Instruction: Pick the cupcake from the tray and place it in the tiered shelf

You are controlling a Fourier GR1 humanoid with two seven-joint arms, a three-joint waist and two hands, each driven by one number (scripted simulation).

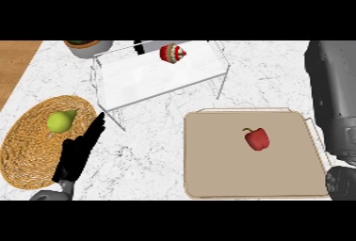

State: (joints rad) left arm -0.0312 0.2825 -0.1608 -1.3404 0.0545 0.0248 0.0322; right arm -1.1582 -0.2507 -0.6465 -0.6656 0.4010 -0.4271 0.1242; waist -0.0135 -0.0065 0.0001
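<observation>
While cupcake (172, 52) sits on wire shelf (163, 75), left hand (78, 153) fingers straight, w/ flat tan tray (230, 174).

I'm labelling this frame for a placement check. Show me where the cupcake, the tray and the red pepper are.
cupcake (172, 52), head view, on its red and white body, up on the shelf.
tray (222, 164), head view, on a bare part of its tan surface.
red pepper (256, 139), head view, on the middle of its body.

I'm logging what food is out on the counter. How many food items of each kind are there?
Cupcake, on the tiered shelf: 1
Red bell pepper, on the tray: 1
Green pear, on the woven mat: 1
Total: 3
</observation>
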